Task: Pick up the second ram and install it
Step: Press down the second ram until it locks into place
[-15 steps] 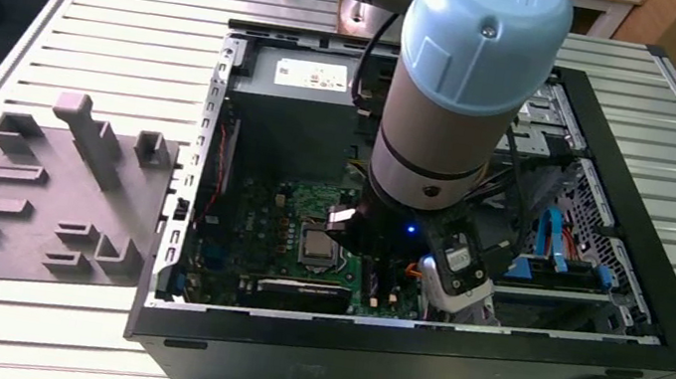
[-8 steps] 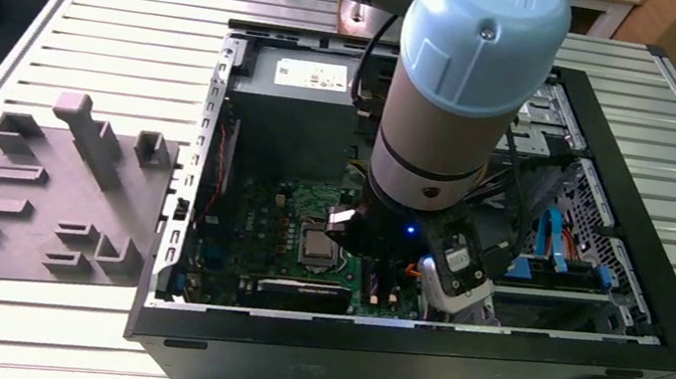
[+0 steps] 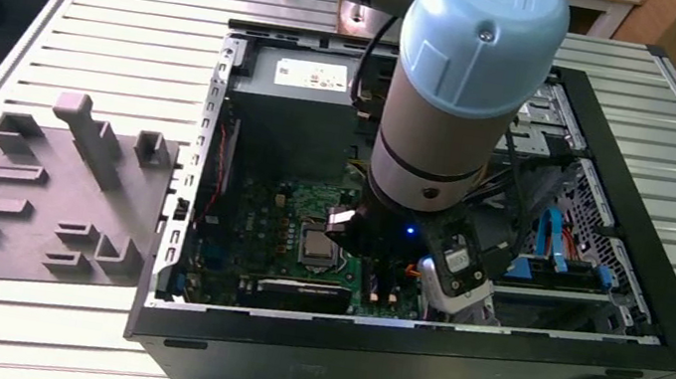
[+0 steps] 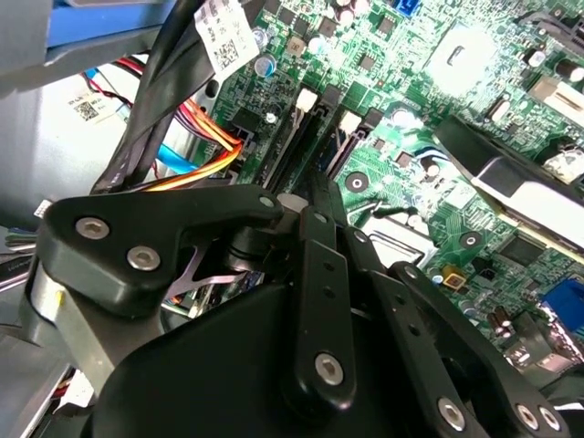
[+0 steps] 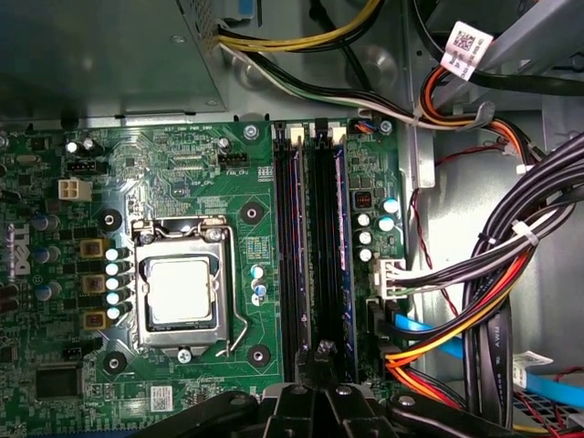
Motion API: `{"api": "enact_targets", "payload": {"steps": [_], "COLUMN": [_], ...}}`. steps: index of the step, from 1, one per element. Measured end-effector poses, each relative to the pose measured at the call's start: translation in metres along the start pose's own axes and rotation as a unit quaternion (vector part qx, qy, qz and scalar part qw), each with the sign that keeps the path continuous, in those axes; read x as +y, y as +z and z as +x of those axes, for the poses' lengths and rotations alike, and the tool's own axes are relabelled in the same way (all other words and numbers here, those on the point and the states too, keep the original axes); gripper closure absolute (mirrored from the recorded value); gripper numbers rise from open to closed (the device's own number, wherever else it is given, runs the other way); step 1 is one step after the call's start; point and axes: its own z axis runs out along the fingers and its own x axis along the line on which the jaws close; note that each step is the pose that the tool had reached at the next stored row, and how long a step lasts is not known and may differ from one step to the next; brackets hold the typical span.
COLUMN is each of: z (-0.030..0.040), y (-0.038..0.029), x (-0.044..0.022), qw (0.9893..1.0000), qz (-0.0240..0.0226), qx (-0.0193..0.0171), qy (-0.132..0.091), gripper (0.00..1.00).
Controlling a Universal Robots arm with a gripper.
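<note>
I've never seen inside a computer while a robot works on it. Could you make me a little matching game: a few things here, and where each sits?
Things:
1. grey holder tray
2. processor socket
3. memory slots
4. gripper

Places:
A. low over the end of the memory slots
B. beside the processor socket on the green board
C. outside the case, at the exterior view's left
D. middle of the green board

Pairs: 1-C, 2-D, 3-B, 4-A

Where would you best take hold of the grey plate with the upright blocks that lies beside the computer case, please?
Probably by the tallest upright block, coming from straight above. The grey plate lies flat on the table, so its edges offer little to get under, while that block stands well clear of the others and has flat opposite faces to close on.
</note>
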Motion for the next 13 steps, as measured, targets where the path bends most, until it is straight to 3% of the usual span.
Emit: {"api": "enact_targets", "payload": {"steps": [7,13], "z": [-0.0001,-0.0005], "y": [-0.0014,-0.0172], "x": [0.0004,0.001], "qw": [1.0,1.0], "qz": [-0.0013,-0.0002], "qx": [-0.0003,-0.0001], "qy": [0.0,0.0], "gripper": [0.89,0.89]}}
